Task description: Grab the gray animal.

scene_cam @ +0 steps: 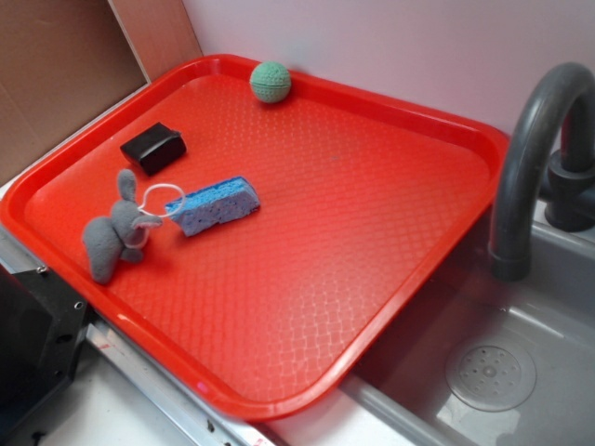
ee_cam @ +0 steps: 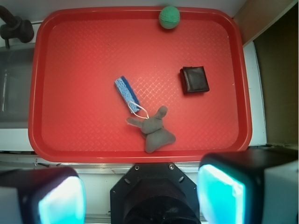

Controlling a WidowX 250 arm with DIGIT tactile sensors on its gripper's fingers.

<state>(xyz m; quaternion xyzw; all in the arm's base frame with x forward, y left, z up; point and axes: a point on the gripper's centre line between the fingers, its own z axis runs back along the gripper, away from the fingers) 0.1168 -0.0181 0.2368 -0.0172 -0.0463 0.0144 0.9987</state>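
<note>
Lower centre of the wrist frame, gray animal [ee_cam: 155, 131] lies beside blue sponge [ee_cam: 127, 94] on red tray [ee_cam: 84, 46]; end effector [ee_cam: 140, 196] gapes wide, holding nothing

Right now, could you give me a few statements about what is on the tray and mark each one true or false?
1. The gray animal lies on the red tray. True.
2. The green ball sits mid-tray. False: it is at the far rim.
3. The gripper holds the animal. False: it is open and holds nothing.
4. The animal's white string loop reaches the blue sponge. True.
5. The black block rests on the sponge. False: it lies apart.
</note>
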